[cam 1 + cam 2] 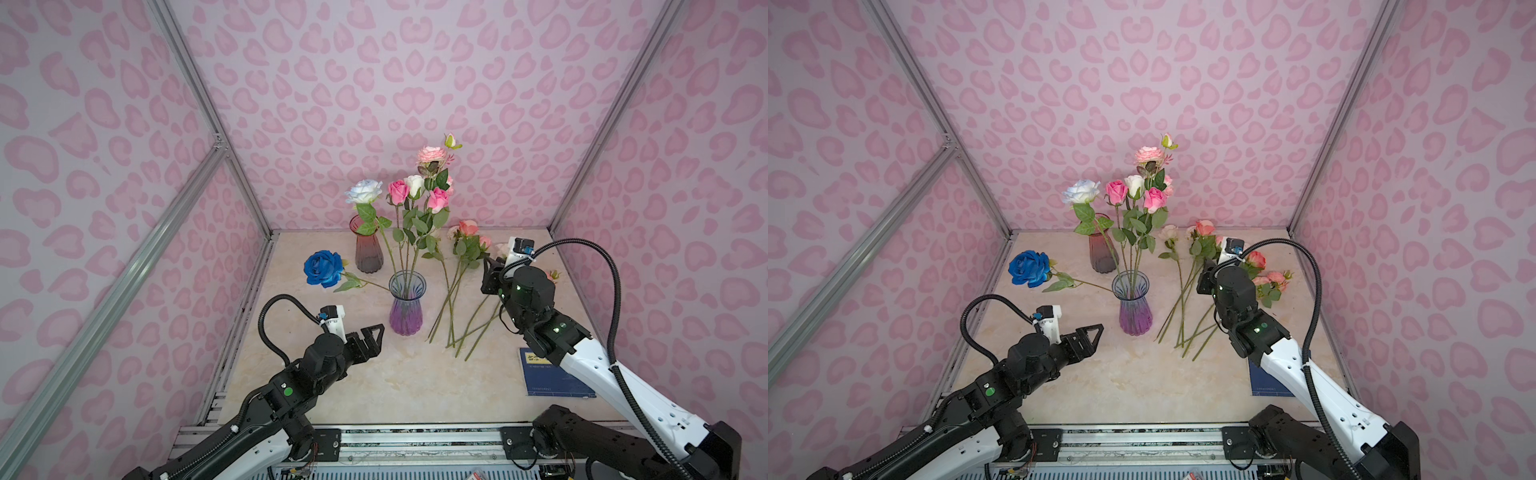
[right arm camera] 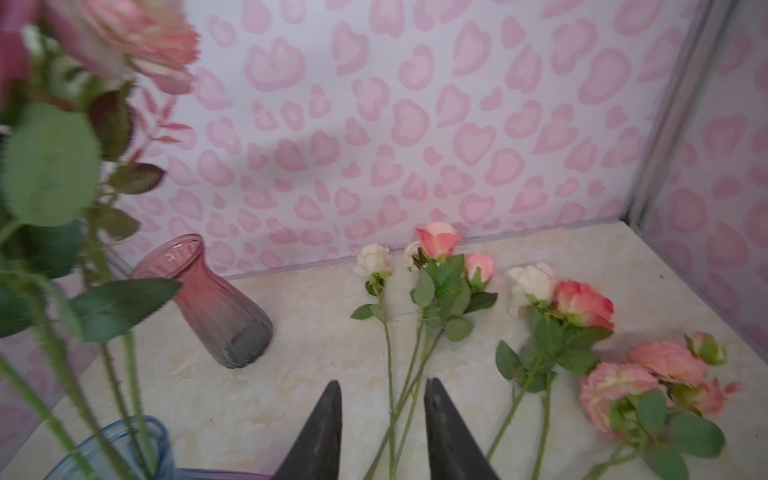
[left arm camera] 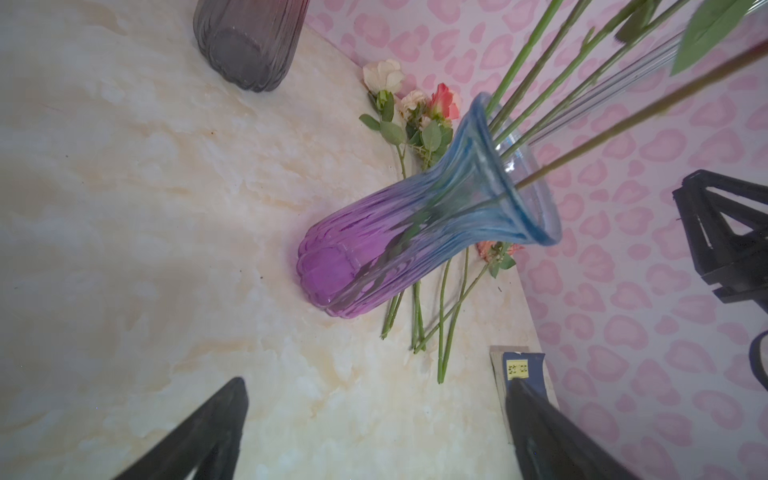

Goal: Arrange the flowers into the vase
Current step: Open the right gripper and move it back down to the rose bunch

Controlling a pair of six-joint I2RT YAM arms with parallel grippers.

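Note:
A ribbed purple-to-blue glass vase stands mid-table. Several flowers stand in it: pink, cream and white-blue roses. A deep blue rose leans out of it to the left. Several loose coral, cream and pink flowers lie on the table to the vase's right. My right gripper hovers over them, open, and thin stems on the table show in the gap between its fingers. My left gripper is wide open and empty, front-left of the vase.
An empty red-to-grey vase stands behind the purple one, near the back wall. A dark blue book lies at the front right, partly under the right arm. Pink patterned walls close in three sides.

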